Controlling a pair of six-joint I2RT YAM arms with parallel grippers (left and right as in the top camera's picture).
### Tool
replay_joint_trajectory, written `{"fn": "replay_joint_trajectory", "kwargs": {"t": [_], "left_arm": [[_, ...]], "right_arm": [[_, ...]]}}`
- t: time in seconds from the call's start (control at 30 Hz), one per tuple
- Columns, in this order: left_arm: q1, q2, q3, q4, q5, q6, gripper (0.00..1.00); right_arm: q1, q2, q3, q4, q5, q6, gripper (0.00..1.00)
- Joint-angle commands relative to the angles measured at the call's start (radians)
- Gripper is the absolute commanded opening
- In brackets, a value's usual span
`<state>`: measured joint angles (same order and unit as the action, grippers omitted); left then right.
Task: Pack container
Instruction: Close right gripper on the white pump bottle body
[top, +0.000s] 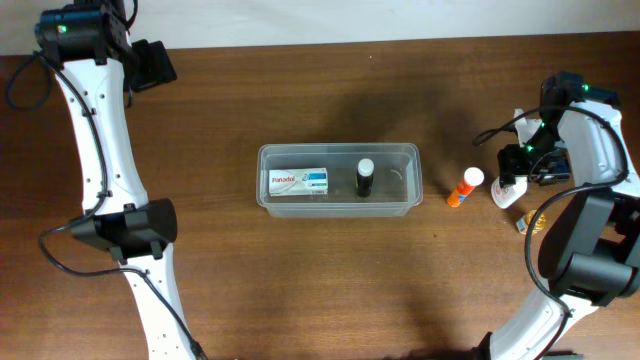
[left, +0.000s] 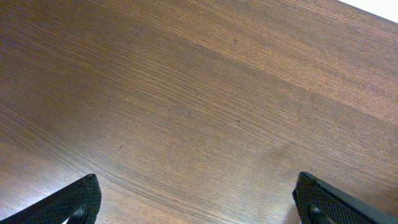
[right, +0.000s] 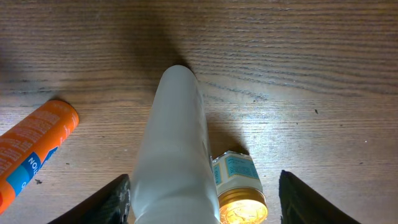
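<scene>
The clear plastic container (top: 404, 150) sits mid-table. It holds a white Panadol box (top: 298, 182) and a small dark bottle with a white cap (top: 365, 177). My right gripper (top: 520, 172) is open over a white bottle (top: 507, 190) to the container's right. In the right wrist view the white bottle (right: 174, 149) and a small gold-lidded jar (right: 239, 183) lie between the spread fingers (right: 205, 202). An orange tube (top: 464, 187) lies just left of them and also shows in the right wrist view (right: 31, 149). My left gripper (top: 150, 62) is open and empty at the far left back, over bare wood (left: 196, 205).
The gold-lidded jar (top: 528, 222) lies near the table's right edge. The left arm's base (top: 125, 230) stands to the left of the container. The table's back edge runs along a pale wall.
</scene>
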<state>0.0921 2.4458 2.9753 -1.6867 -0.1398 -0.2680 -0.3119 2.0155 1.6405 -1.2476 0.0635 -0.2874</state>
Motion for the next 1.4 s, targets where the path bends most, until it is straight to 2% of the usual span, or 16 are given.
{"fn": "replay_joint_trajectory", "kwargs": {"t": [0.0,0.33,0.83,0.93,1.1,1.17,1.37], "left_arm": [[0.002,-0.013,0.007,-0.001,-0.011,0.016,0.99],[0.002,-0.013,0.007,-0.001,-0.011,0.016,0.99],[0.002,-0.013,0.007,-0.001,-0.011,0.016,0.99],[0.002,-0.013,0.007,-0.001,-0.011,0.016,0.99],[0.002,-0.013,0.007,-0.001,-0.011,0.016,0.99],[0.002,-0.013,0.007,-0.001,-0.011,0.016,0.99],[0.002,-0.013,0.007,-0.001,-0.011,0.016,0.99]], "right_arm": [[-0.004,0.007,0.012,-0.005,0.002,0.004,0.65],[-0.003,0.006,0.039,-0.013,-0.003,0.021,0.42],[-0.003,0.005,0.043,-0.016,-0.003,0.046,0.38],[-0.003,0.003,0.084,-0.042,-0.003,0.061,0.38],[-0.003,-0.002,0.226,-0.126,-0.003,0.1,0.3],[-0.002,-0.002,0.284,-0.16,-0.003,0.106,0.31],[-0.003,-0.003,0.353,-0.211,-0.006,0.113,0.51]]}}
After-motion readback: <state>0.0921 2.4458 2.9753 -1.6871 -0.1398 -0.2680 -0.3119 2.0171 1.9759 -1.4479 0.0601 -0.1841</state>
